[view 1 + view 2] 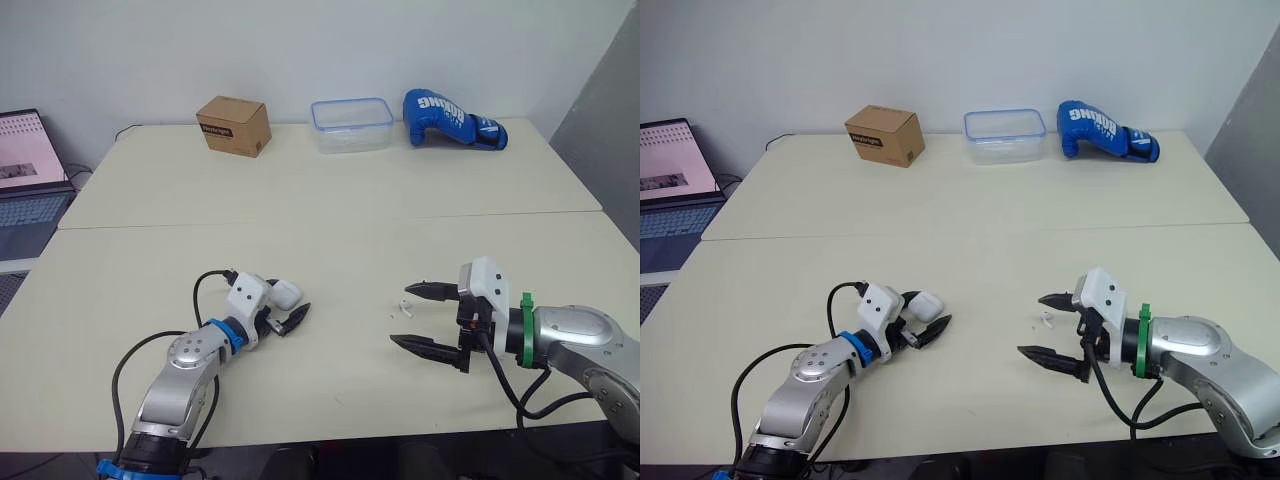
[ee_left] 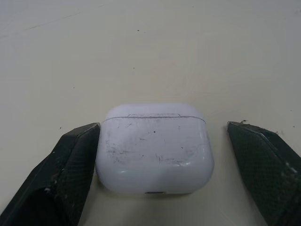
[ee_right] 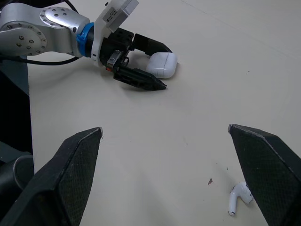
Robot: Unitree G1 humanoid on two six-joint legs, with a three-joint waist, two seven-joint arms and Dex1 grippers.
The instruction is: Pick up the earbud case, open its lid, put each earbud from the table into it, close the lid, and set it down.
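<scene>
The white earbud case [image 1: 286, 292] lies on the table with its lid shut. My left gripper [image 1: 290, 302] is open and straddles it; in the left wrist view the case [image 2: 155, 148] has one finger [image 2: 70, 165] against its side and the other finger [image 2: 263, 160] a gap away. A single white earbud [image 1: 405, 305] lies on the table to the right. My right gripper [image 1: 400, 315] is open above the table, its fingertips on either side of the earbud, nothing held. The right wrist view has the earbud [image 3: 239, 197] beside one finger and the case [image 3: 162, 64] farther off.
At the back of the far table stand a cardboard box [image 1: 234, 125], a clear plastic container [image 1: 351, 124] and a blue boxing glove [image 1: 452, 119]. A laptop [image 1: 30, 170] sits off the left edge. A seam [image 1: 330, 220] runs between the two tables.
</scene>
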